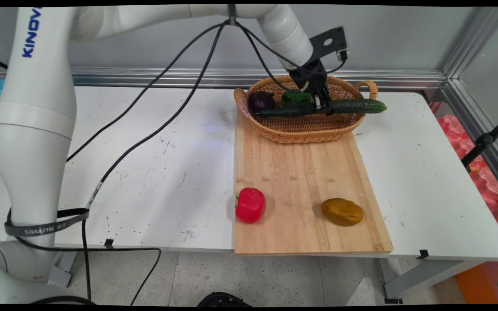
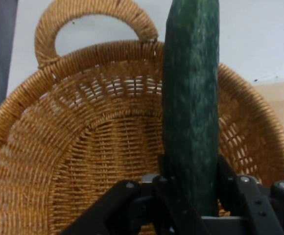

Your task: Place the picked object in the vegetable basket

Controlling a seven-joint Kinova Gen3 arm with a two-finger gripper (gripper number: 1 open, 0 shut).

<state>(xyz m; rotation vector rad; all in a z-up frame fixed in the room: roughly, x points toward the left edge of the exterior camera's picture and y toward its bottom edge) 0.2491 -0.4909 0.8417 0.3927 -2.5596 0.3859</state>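
Observation:
A long dark green cucumber lies level over the wicker basket, its right end sticking out past the rim. My gripper is shut on the cucumber near its middle. In the hand view the cucumber runs up between the two fingers, with the basket's woven wall and one handle behind it. Inside the basket lie a purple eggplant and a green pepper, just left of my gripper.
The basket stands on the far end of a wooden cutting board. A red pepper and a brown potato sit on the board's near part. Black cables hang from the arm over the white table.

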